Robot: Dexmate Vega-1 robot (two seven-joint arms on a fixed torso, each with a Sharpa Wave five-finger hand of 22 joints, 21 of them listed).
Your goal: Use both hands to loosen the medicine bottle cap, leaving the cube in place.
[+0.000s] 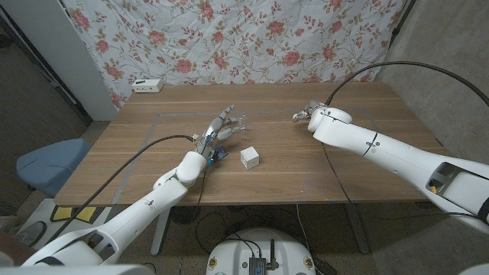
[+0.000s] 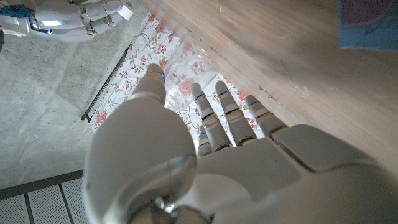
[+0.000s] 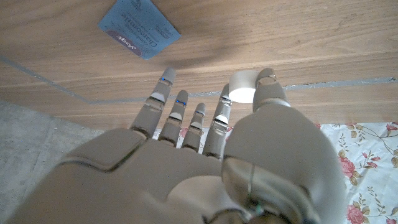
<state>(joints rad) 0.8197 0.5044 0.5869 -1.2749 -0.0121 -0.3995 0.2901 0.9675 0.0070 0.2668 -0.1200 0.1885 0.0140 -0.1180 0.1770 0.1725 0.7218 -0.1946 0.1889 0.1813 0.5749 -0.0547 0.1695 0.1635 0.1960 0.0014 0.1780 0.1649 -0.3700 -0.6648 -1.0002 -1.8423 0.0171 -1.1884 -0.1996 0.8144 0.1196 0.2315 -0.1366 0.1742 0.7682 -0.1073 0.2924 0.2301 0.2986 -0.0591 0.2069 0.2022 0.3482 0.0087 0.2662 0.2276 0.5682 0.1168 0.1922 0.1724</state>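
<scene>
In the head view the left hand hovers just left of the frame's centre over the brown wooden table, its fingers spread wide and holding a clear plastic object. The right hand sits right of centre with its fingers curled. In the right wrist view its thumb and fingers appear to pinch the small white medicine bottle, of which little shows, so which end carries the cap cannot be told. The small white cube stands alone at the frame's centre, just below and between the 2 hands and touching neither. A flat blue packet lies just left of it, under the left wrist. The step in hand looks like bringing the 2 hands together on the bottle. To do it well, the right hand should tighten around the bottle's body and turn the cap end toward the left hand. The left hand should travel across above the cube, not through it, since the cube lies close to the straight path between them. The left fingers should then close evenly around the cap alone and twist while the right hand holds firm. Meeting in the air, clear of the table, would keep any slip from knocking the cube. A short turn is enough, because the cap need only be loosened.
</scene>
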